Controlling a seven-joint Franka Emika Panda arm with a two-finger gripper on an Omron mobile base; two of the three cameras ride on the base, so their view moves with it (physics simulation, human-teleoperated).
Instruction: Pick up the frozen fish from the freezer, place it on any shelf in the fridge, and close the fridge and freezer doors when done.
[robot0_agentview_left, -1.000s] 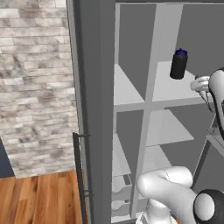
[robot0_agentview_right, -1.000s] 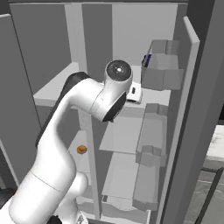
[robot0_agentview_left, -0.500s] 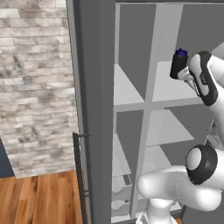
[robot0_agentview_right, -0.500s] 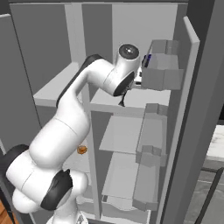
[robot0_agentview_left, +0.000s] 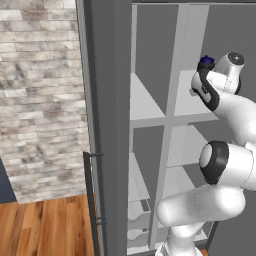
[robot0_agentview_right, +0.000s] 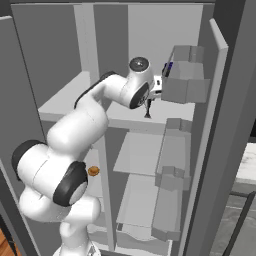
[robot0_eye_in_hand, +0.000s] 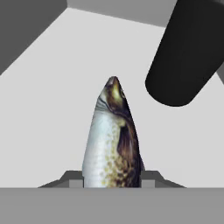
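In the hand view the gripper (robot0_eye_in_hand: 112, 181) is clamped on the frozen fish (robot0_eye_in_hand: 113, 144), one finger pressed to each flank, the pointed head sticking out beyond the tips over a pale shelf (robot0_eye_in_hand: 57, 87). Just past the fish's nose and off to one side stands the dark bottle (robot0_eye_in_hand: 186, 52) — apart from the fish, with bare board showing between them and more open board on the other side, up to the dark inner wall.

From the right base view the arm reaches over the upper shelf (robot0_agentview_right: 132, 116) of the fridge (robot0_agentview_right: 150, 45), and the fish (robot0_agentview_right: 148, 107) hangs tail-down just above the board, near its front edge. The open door (robot0_agentview_right: 212, 150) stands close on the right, its rack bins (robot0_agentview_right: 184, 82) jutting in beside the hand — little room on that side. Lower shelves lie nearly bare below.

In the left base view the wrist sits at the bottle's blue cap (robot0_agentview_left: 206, 61). The freezer (robot0_agentview_left: 145, 100) lies left of the divider, its door (robot0_agentview_left: 102, 125) swung open.
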